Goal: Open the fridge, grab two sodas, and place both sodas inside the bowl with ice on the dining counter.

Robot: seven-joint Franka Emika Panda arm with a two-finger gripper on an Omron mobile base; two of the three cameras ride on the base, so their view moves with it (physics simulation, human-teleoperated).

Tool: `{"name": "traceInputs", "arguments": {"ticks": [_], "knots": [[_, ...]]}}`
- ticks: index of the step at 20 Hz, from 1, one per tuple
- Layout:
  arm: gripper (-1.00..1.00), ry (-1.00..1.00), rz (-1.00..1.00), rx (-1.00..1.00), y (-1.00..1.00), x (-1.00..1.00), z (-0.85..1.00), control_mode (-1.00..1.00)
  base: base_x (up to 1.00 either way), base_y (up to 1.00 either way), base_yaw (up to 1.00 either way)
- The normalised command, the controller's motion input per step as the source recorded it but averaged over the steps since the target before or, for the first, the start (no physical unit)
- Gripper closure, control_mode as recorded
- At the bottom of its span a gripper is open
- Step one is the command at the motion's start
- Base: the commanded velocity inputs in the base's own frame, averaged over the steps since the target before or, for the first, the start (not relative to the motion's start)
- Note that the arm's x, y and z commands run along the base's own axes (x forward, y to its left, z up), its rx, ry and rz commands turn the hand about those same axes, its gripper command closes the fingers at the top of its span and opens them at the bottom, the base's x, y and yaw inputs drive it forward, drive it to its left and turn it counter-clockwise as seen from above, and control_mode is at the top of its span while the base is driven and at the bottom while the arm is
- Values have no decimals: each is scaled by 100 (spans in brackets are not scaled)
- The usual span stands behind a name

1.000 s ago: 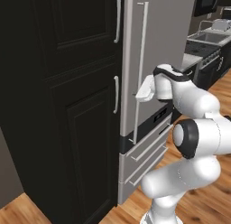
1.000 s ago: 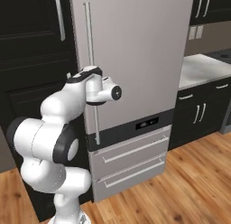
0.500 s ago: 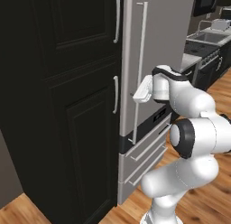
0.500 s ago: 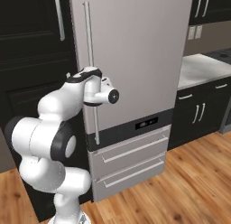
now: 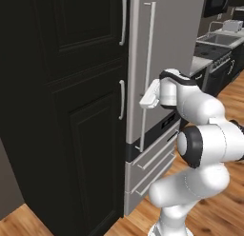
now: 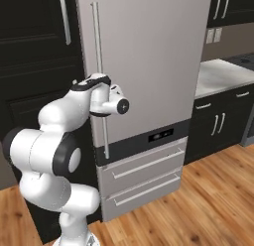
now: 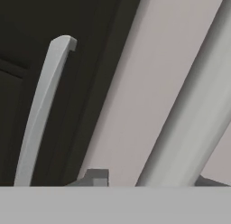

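Note:
The fridge [image 5: 176, 49] [image 6: 149, 56] stands with its beige-grey door closed against the black cabinets. Its long vertical silver handle [image 5: 147, 63] [image 6: 97, 46] runs down the door's left edge. My gripper [image 5: 147, 101] is at mid-height on that bar and still open around it. In the hand view the handle [image 7: 194, 105] passes between the two dark fingertips [image 7: 95, 176], so my gripper [image 7: 151, 180] is around the bar. The sodas, the bowl and the dining counter are out of view.
Tall black cabinets [image 5: 71, 111] with short silver handles [image 5: 122, 99] [image 7: 40, 110] adjoin the fridge on its handle side. Two fridge drawers [image 6: 144, 175] sit under the display strip. A pale counter [image 6: 218, 74] with a sink [image 5: 219, 40] lies to the right, above wooden floor.
The hand has edged in onto the fridge handle and the jaws are still open around the bar. The fridge door has not moved.

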Motion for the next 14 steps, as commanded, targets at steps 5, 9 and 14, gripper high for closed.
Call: {"name": "traceInputs", "arguments": {"ticks": [5, 9, 14], "knots": [[100, 0, -15, 0, -22, -27, 0, -100, 0, 0, 0], [100, 0, -22, 1, -58, -53, 1, -100, 0, 0, 0], [100, 0, -24, 2, -74, -63, 7, -100, 0, 0, 0]]}}
